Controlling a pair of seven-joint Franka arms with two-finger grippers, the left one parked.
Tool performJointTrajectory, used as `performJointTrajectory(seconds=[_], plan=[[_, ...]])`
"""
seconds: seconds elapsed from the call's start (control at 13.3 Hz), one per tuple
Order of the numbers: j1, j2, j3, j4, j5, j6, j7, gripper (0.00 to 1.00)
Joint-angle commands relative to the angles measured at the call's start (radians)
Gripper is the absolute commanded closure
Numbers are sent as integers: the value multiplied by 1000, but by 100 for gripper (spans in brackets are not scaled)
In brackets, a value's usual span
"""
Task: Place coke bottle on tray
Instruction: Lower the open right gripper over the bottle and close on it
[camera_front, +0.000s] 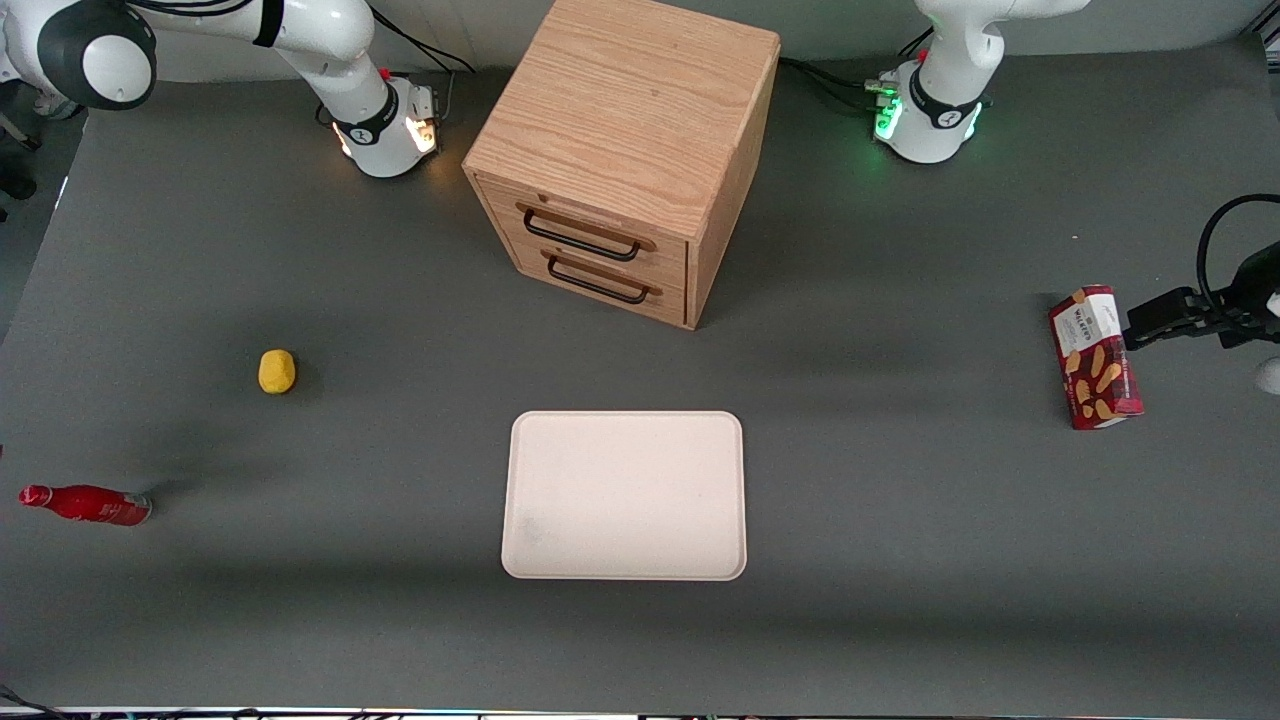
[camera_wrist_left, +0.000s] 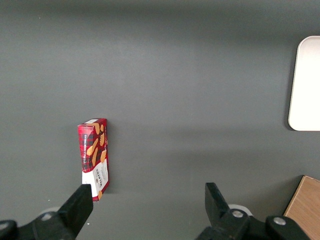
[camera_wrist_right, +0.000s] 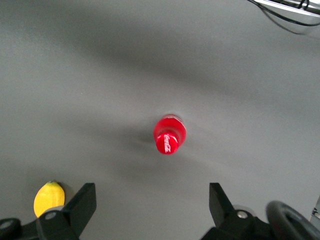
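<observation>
The gripper (camera_wrist_right: 148, 202) was held high above the working arm's end of the table with its fingers (camera_wrist_right: 85, 197) spread wide and nothing between them, and the coke bottle (camera_wrist_right: 169, 135) was seen almost end-on below it, cap uppermost, so that it appeared to stand upright (its long axis roughly in line with the gripper's approach). A yellow lemon-like object (camera_wrist_right: 48, 197) lay near the bottle, apart from it, and nothing was seen in the way. The tray (camera_front: 625, 495) lay well apart, mid-table, in front of the wooden drawer cabinet (camera_front: 625, 150), with the wafer snack box (camera_front: 1095, 357) toward the parked arm's end.
</observation>
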Motion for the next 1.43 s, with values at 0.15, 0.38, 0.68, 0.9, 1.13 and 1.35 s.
performJointTrajectory(seconds=[0.15,0.38,0.68,0.9,1.13,1.35], plan=[[19,54,1,24,-25,59,-13,0],[28,59,1,-12,-40,119,-13,0],[42,71,1,-42,-42,176,-13,0],[42,85,1,-52,-42,184,-15,0],[42,85,1,-85,-42,227,-16,0],[42,85,1,-86,-43,227,-23,0]])
